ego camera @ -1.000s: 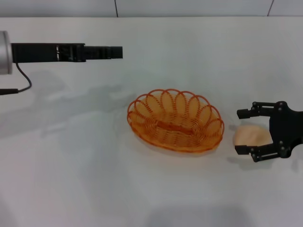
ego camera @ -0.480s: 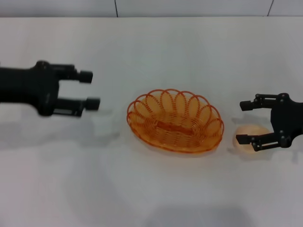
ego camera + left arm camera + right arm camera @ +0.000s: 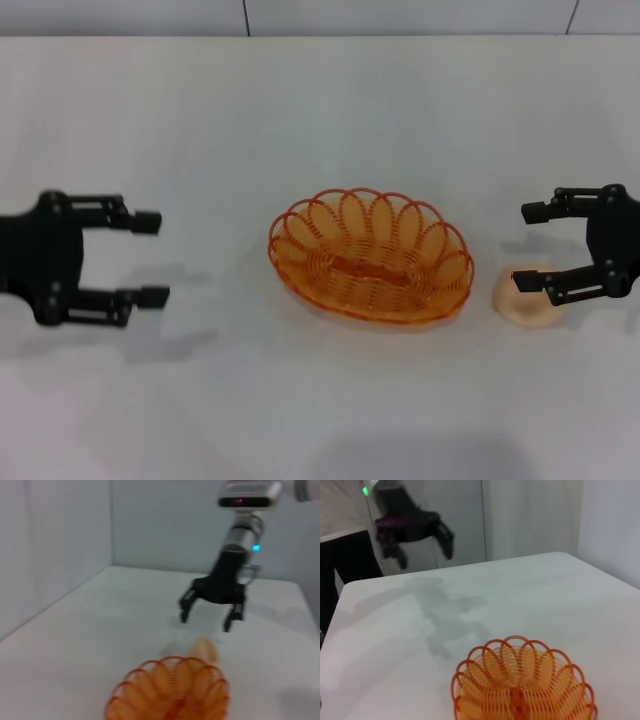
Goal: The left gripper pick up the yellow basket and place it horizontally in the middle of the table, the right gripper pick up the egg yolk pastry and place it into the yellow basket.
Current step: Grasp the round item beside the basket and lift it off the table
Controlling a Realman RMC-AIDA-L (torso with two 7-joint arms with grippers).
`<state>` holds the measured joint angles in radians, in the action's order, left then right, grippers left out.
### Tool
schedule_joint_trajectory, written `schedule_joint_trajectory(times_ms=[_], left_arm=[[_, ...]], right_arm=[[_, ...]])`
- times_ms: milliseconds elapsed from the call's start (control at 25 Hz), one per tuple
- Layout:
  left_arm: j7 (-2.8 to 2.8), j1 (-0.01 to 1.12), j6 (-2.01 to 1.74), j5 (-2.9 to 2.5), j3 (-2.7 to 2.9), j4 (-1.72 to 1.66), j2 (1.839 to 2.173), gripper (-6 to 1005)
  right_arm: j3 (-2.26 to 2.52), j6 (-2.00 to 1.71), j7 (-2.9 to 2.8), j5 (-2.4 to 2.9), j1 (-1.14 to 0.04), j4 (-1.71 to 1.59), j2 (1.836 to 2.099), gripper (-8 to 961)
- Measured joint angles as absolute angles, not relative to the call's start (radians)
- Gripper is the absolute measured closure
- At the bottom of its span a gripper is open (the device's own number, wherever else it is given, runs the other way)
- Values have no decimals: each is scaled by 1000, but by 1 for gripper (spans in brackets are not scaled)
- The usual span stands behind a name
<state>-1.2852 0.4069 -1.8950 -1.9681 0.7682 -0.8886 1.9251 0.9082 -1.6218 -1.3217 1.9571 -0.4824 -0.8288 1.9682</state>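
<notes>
Left claw (image 3: 150,258) has swung down toward the table's (image 3: 320,110) left edge, fingers wide, empty. Basket (image 3: 370,255) sits mid-table, so placing looks finished. Right claw (image 3: 532,248) hangs wide over the pastry (image 3: 525,300) near the right edge — grasp comes next, I'd say.

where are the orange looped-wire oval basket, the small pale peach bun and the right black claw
orange looped-wire oval basket (image 3: 370,262), head view, woven floor
small pale peach bun (image 3: 527,304), head view, domed top
right black claw (image 3: 537,250), head view, between its fingertips
</notes>
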Motion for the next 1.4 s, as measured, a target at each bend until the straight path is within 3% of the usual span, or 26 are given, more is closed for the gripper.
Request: schedule_joint_trajectory(times_ms=[200, 520, 880, 1400], left_arm=[[-1147, 383, -1900, -1970, 767, -773, 1928, 247], [-1065, 340, -1898, -2004, 769, -737, 1948, 250], [-1092, 364, -1914, -1999, 767, -740, 1929, 248], [-1154, 417, -1923, -2015, 769, -743, 1913, 246]], right_arm=[[917, -1641, -1348, 1959, -493, -839, 1951, 148], [918, -1653, -1391, 2037, -520, -840, 1949, 172], [918, -1617, -1474, 2135, -540, -835, 1949, 199], [926, -1544, -1523, 2207, -559, -832, 1973, 239]])
